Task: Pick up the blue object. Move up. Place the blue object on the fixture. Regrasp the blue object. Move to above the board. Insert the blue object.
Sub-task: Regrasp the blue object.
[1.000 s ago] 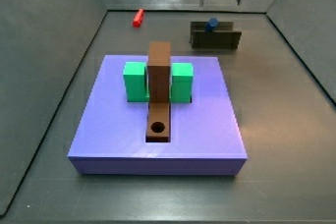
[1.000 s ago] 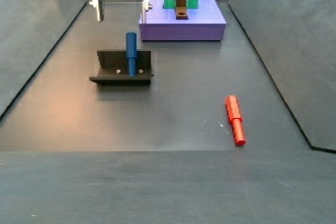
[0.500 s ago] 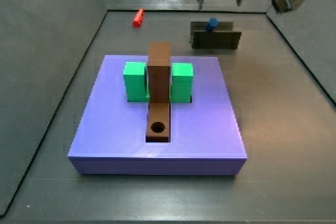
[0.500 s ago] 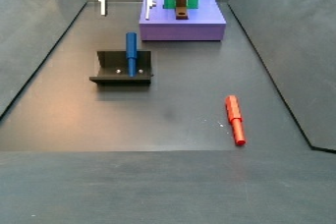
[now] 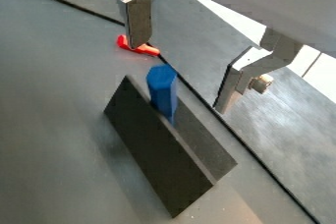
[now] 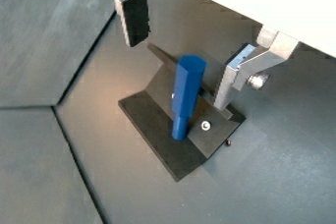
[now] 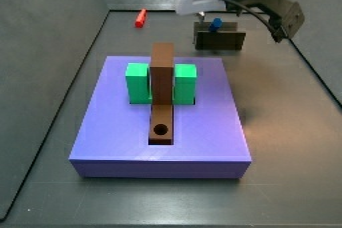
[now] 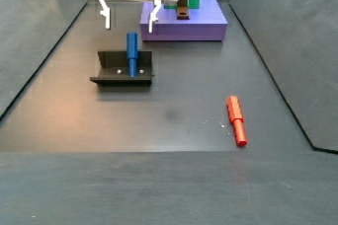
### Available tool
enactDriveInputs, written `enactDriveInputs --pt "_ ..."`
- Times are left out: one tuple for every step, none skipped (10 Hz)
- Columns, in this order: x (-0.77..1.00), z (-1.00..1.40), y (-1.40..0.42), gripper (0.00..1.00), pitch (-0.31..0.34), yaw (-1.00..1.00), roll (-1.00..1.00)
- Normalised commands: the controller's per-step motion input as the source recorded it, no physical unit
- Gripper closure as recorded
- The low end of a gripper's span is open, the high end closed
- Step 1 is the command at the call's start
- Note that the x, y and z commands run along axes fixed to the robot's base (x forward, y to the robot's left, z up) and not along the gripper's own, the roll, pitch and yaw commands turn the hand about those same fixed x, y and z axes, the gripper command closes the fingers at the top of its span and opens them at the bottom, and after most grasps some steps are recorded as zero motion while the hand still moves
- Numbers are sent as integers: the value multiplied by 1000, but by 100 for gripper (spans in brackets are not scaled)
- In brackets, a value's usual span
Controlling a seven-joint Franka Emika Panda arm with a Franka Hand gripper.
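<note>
Blue and slanted, the peg (image 8: 132, 52) leaned in the fixture (image 8: 123, 69) behind the board, placed but not yet regrasped, with the gripper (image 8: 128, 15) wide open and empty above it and the board (image 7: 163, 122) awaiting insertion.

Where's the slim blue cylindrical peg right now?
The slim blue cylindrical peg leans in the dark fixture, below the open gripper, unheld.
</note>
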Motion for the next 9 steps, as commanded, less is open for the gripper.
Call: enactDriveInputs --pt "120 -266 0 0 -60 420 320" --pt "63 -269 0 0 -91 417 351" --pt "74 -254 0 0 -80 406 374" --pt "63 -206 0 0 -83 397 437" --pt "0 -174 0 0 -69 306 471" --pt "0 -89 -3 0 -14 129 337" --pt "0 0 0 0 0 0 0" --pt "0 0 0 100 0 0 0" --pt "0 0 0 100 0 0 0"
